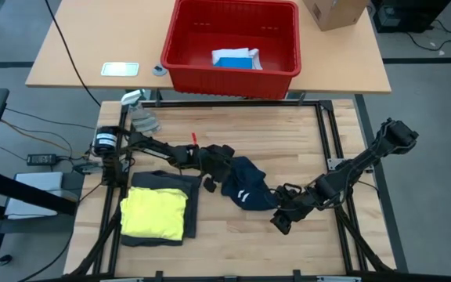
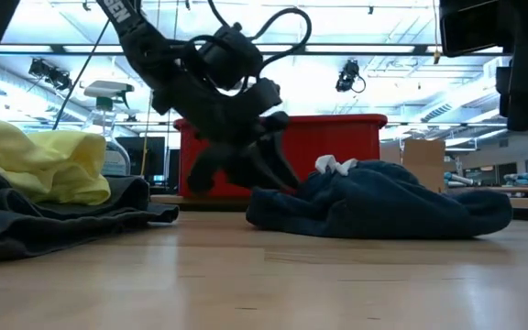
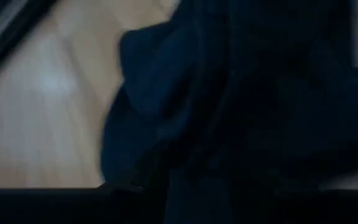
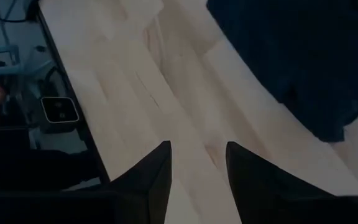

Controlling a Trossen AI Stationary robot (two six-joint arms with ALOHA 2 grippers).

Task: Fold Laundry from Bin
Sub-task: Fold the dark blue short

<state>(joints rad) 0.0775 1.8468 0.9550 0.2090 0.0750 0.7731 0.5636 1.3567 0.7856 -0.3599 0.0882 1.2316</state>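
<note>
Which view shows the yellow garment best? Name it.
The high view: the yellow garment lies flat and whole on the dark grey garment. The low view catches only its bunched edge. Neither wrist view shows it.

I see a navy garment (image 1: 245, 188) with white stripes. A yellow garment (image 1: 153, 213) tops a dark grey one (image 1: 193, 205); the bin (image 1: 233, 72) is red.

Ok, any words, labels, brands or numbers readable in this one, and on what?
Nothing reads whole.
White lettering on the dark arm, low view: cut off at the picture's edge, not readable.
Cardboard box, high view: no legible print.
</note>
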